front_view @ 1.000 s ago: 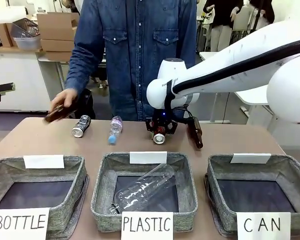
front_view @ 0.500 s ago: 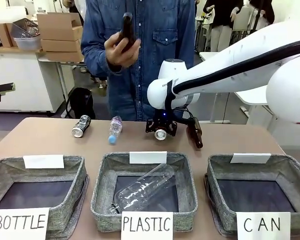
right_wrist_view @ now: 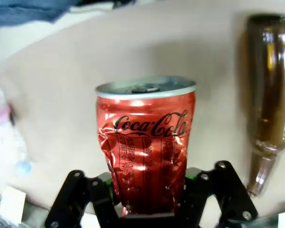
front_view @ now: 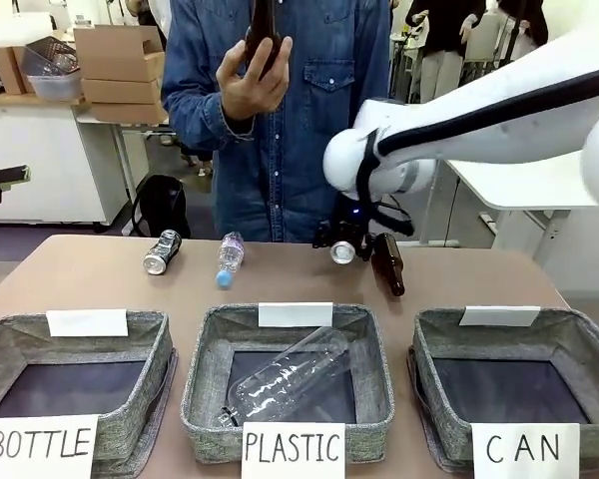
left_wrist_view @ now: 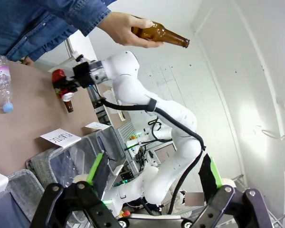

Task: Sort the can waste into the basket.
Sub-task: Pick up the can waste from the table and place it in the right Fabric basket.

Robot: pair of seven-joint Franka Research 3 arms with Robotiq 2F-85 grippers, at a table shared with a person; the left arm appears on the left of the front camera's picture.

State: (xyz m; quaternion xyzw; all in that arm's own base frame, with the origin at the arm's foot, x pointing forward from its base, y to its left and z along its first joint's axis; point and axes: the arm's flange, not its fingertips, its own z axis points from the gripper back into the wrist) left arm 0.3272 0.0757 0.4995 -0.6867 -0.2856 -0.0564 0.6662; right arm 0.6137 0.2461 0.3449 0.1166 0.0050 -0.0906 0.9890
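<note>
My right gripper (front_view: pixel 341 244) is shut on the dented red can (front_view: pixel 342 251) and holds it above the table's far side, left of a lying brown bottle (front_view: pixel 387 263). In the right wrist view the red can (right_wrist_view: pixel 147 142) sits between the green pads of my right gripper (right_wrist_view: pixel 149 192), silver top facing away. The dark can (front_view: pixel 163 251) lies at the far left of the table. The grey basket signed "CAN" (front_view: pixel 579 334) stands at the near right with only its dark bottom showing. My left gripper (left_wrist_view: pixel 152 185) is open in the air, holding nothing.
Baskets signed "BOTTLE" (front_view: pixel 0 334) and "PLASTIC" (front_view: pixel 205 329) stand at the near left and middle, the latter holding a clear plastic bottle (front_view: pixel 290 374). A small clear bottle (front_view: pixel 229 257) lies beside the dark can. The person's hand holds a brown bottle (front_view: pixel 263 30) high.
My right gripper has lifted the red can off the table and carried it up and to the right. The person's hand picked a brown bottle off the table and raised it to chest height.
</note>
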